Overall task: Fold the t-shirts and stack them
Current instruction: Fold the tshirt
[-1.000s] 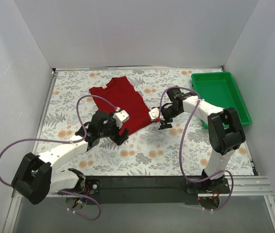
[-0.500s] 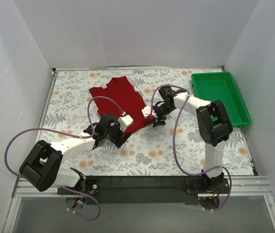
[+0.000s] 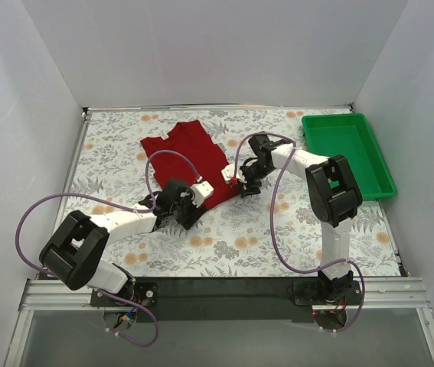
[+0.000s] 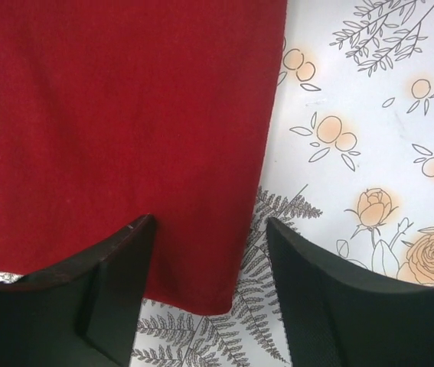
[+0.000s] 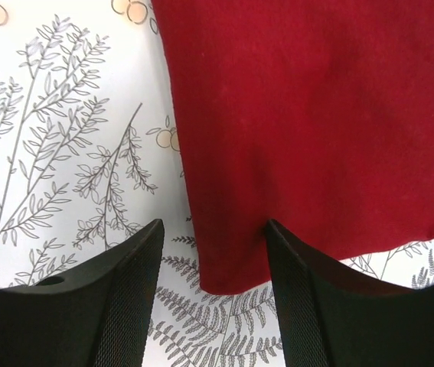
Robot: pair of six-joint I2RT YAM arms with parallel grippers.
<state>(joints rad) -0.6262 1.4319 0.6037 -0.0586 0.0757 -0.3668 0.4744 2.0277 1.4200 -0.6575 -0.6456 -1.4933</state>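
The dark red t-shirt (image 3: 190,153) lies flat on the floral table cloth, its hem toward the arms. My left gripper (image 3: 189,209) is open at the hem's near-left corner. In the left wrist view the shirt (image 4: 125,115) fills the upper left, and its corner lies between the fingers (image 4: 117,290) of the gripper (image 4: 210,267). My right gripper (image 3: 236,182) is open at the hem's right corner. In the right wrist view the shirt (image 5: 308,115) has its corner between the open fingers (image 5: 331,306) of the gripper (image 5: 213,260). Neither gripper holds cloth.
A green plastic tray (image 3: 331,117) stands at the back right of the table, holding nothing. White walls close in the table on three sides. Purple cables loop off both arms.
Both grippers have moved in to the shirt's hem corners: the left one mostly down toward the table, the right one to the left. The shirt has not moved.
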